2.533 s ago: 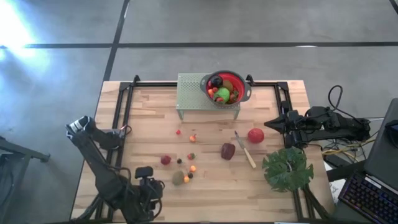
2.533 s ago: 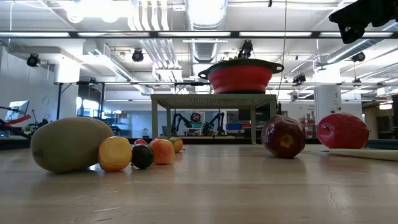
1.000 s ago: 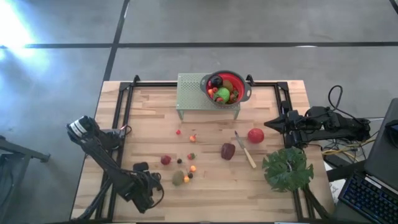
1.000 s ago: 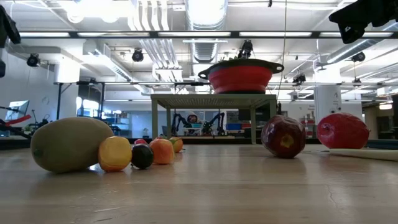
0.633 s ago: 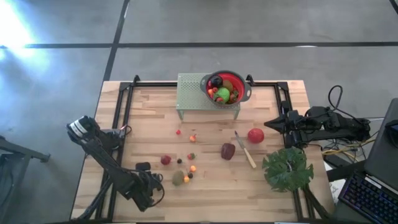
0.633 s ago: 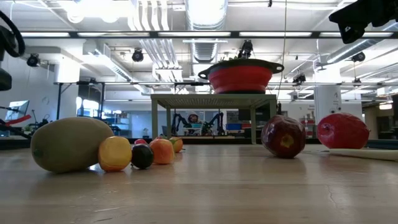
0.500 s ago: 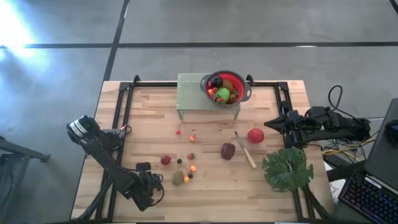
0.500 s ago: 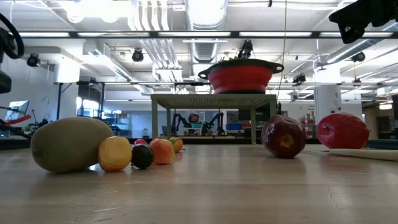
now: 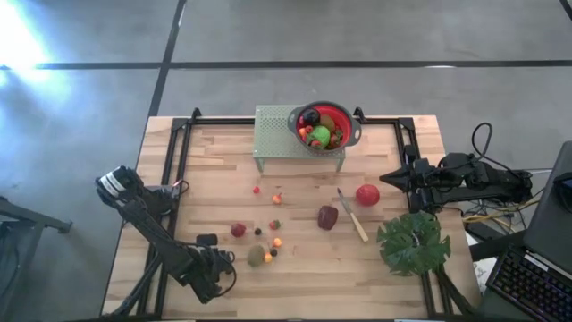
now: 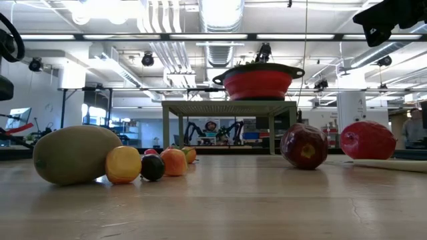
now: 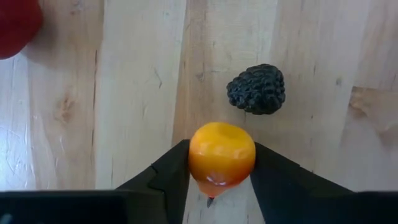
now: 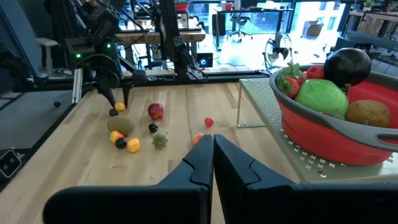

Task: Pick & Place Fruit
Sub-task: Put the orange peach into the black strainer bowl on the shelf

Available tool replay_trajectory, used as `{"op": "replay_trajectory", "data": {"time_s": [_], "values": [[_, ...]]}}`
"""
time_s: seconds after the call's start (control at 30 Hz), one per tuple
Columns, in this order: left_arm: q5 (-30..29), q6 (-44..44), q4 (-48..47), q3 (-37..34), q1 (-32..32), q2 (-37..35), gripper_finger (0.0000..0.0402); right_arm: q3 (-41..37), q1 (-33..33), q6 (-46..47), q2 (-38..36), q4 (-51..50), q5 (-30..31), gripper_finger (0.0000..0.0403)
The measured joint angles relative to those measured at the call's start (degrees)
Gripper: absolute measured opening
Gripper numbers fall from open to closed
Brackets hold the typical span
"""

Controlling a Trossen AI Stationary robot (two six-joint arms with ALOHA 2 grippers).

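Left gripper [image 11: 222, 163] clamps an orange fruit piece [image 11: 221, 155] at the table's [image 9: 393, 286] near-left part.
Its fingers press both sides of the piece, above the wood, beside a dark berry [image 11: 256, 88]. The right gripper [image 12: 212, 163], fingers pressed together and empty, waits at the right edge.

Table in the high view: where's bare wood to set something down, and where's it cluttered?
Free: the wood between the left rail and the small strawberry, and the near edge between the kiwi and the green leaf. Crowded: the small-fruit cluster around the kiwi, where the left gripper holds an orange piece, and the knife between maroon fruit and red apple.
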Motion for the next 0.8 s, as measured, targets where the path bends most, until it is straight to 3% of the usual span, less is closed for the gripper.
{"op": "replay_trajectory", "data": {"time_s": [0.17, 0.43, 0.67, 0.8], "values": [[-0.04, 0.00, 0.13, 0.02, 0.00, 0.02, 0.0131, 0.00, 0.01, 0.00, 0.00, -0.02, 0.00, 0.0008], [0.47, -0.07, -0.39, 0.30, 0.09, -0.43, 0.0142, -0.02, 0.02, 0.00, 0.00, 0.00, 0.00, 0.0008], [0.11, 0.98, -6.37, 4.80, 0.93, -1.64, 0.0130, -0.02, 0.00, 0.00, 0.00, -0.02, 0.00, 0.0008], [-7.59, 4.46, -6.41, 6.37, 2.07, -2.16, 0.0134, -0.01, 0.01, 0.01, 0.00, -0.01, 0.00, 0.0008]]}}
